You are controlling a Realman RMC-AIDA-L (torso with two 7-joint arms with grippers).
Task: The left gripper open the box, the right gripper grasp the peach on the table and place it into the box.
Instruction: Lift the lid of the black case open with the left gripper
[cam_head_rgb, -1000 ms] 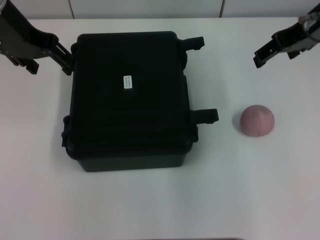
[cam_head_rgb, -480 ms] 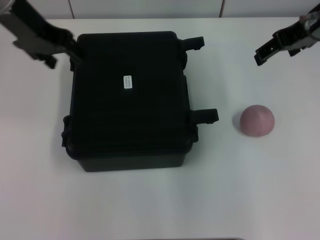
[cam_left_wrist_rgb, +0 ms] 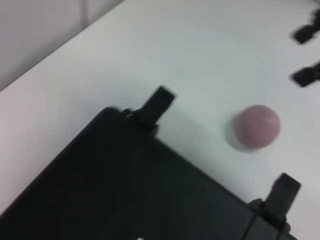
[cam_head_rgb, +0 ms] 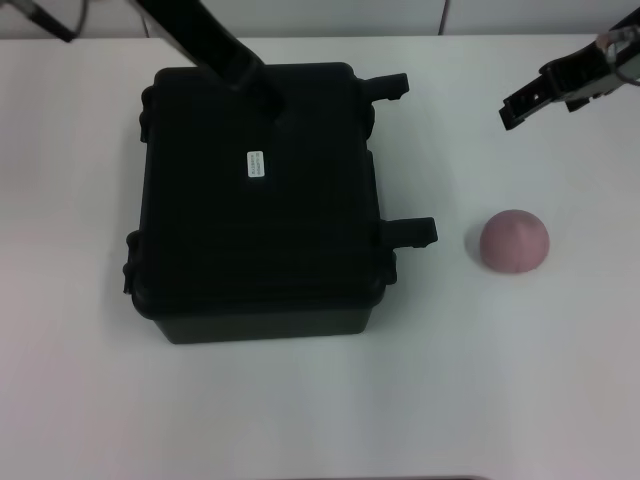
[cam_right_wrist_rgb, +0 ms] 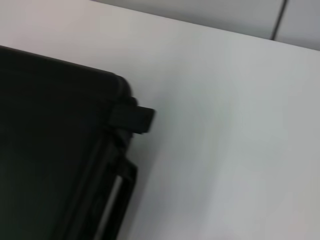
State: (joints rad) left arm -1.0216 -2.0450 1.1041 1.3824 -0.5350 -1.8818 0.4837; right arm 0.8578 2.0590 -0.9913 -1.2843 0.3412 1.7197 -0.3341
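Black box [cam_head_rgb: 258, 200] shut on white table [cam_head_rgb: 560, 380]. Pink peach [cam_head_rgb: 514, 241] right of latches, apart. Left gripper [cam_head_rgb: 258, 82] over lid's far edge, jaws unreadable. Right gripper [cam_head_rgb: 525, 102] beyond peach, jaws parted, empty.

Box [cam_head_rgb: 255, 230]: matt black hard plastic. Peach [cam_head_rgb: 514, 242]: matt, dusty pink. Table [cam_head_rgb: 480, 380]: smooth white.

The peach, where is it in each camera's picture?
Head view: the peach lies on the table to the right of the box.
Left wrist view: the peach shows beyond the box's latched edge.
Right wrist view: not in it.
Shared landmark: the box.
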